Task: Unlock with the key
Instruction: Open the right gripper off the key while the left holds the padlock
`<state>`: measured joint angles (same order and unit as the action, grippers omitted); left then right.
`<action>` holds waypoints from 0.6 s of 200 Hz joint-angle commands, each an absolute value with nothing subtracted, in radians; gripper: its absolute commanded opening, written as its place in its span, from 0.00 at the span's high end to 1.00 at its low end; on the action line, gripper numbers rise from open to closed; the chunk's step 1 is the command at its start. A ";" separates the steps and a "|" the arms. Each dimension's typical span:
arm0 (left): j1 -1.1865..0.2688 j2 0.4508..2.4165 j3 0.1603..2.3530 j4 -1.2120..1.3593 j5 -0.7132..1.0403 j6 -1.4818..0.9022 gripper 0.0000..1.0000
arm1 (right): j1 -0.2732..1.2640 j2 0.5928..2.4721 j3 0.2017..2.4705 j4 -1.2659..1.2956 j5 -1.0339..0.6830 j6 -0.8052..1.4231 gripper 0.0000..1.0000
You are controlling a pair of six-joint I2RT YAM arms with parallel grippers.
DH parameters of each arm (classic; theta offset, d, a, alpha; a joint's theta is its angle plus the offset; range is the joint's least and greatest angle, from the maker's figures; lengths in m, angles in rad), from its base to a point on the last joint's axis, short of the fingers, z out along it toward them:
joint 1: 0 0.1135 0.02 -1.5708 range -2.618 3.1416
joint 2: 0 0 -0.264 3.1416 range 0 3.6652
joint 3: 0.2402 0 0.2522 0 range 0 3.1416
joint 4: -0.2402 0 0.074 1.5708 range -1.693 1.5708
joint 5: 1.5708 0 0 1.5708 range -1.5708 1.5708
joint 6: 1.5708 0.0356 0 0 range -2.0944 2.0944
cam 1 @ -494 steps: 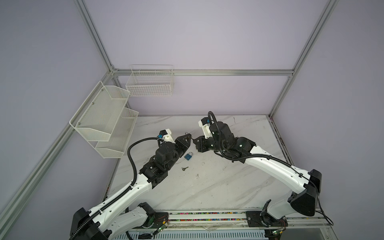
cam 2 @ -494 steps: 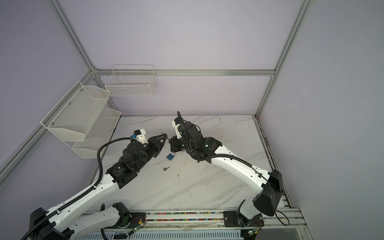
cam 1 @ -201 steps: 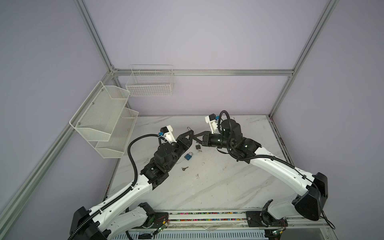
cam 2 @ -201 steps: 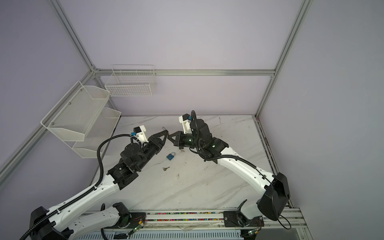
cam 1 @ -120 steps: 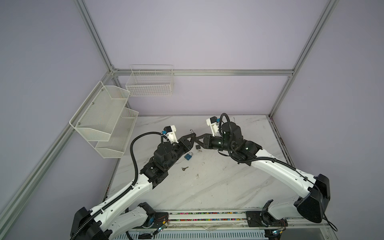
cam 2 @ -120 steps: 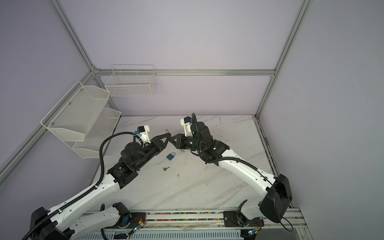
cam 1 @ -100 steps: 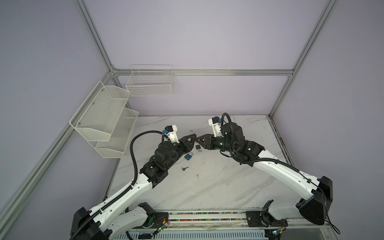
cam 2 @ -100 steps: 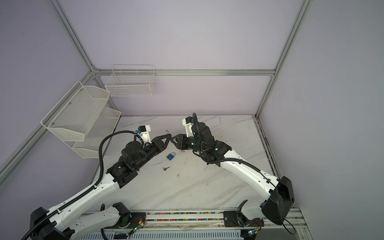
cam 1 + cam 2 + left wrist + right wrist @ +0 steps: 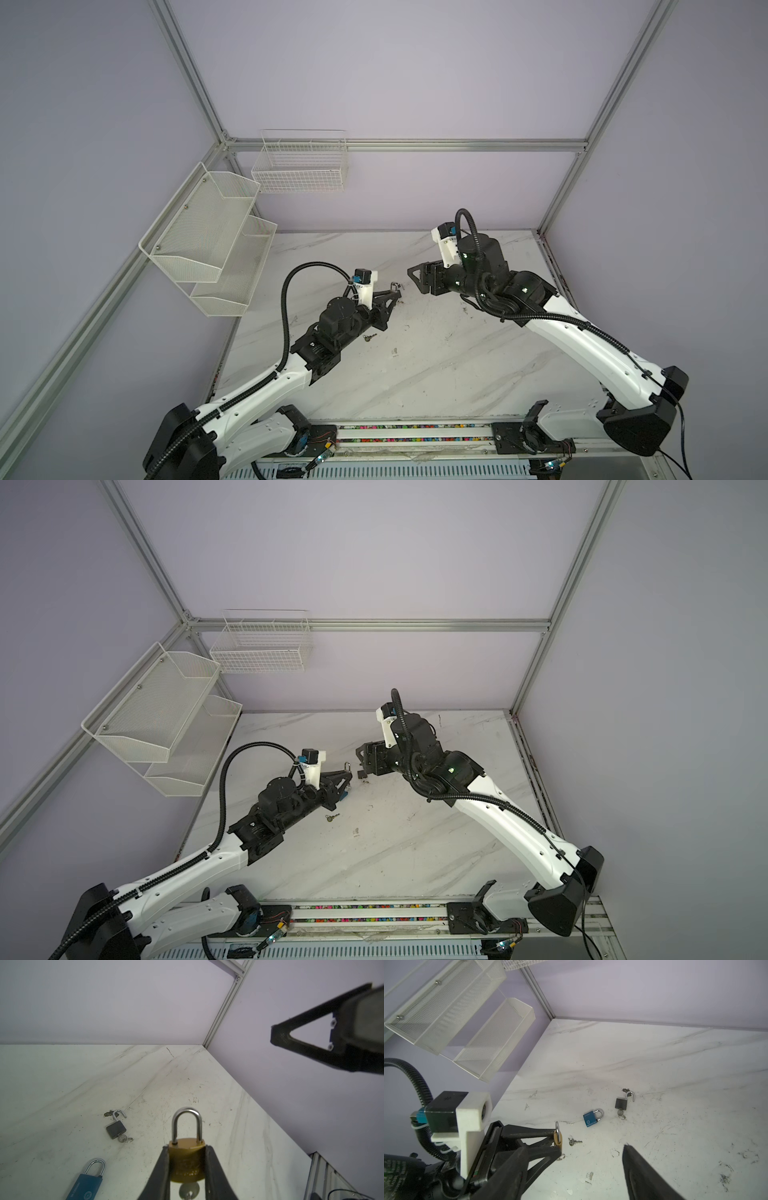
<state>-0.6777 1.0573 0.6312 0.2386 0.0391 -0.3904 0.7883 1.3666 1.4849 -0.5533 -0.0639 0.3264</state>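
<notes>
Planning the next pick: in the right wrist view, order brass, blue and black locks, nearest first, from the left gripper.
1. Brass lock: in the left gripper.
2. Blue lock: on the table beyond.
3. Black lock: farther out, shackle open.

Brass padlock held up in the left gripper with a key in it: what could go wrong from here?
1. The key hangs from the brass padlock unheld. The right gripper is open and apart from it, so the key may drop out.
2. The shackle looks seated, so the lock may not be unlocked yet.
3. The left gripper pinches only the body's sides; a turning force could twist it loose.
</notes>
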 commanded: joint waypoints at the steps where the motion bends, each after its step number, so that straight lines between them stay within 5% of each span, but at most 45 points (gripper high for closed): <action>1: -0.690 1.081 0.574 0.469 0.091 -0.178 1.00 | 0.787 1.420 1.537 -0.704 -0.043 0.267 0.24; 120: -0.736 1.155 0.568 0.573 0.084 -0.055 1.00 | 0.787 1.612 1.719 -0.873 0.075 0.209 0.20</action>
<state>-0.7338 1.1614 0.6018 0.4946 0.0971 -0.0898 0.7883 1.6001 1.6913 -0.8066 0.0418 0.2424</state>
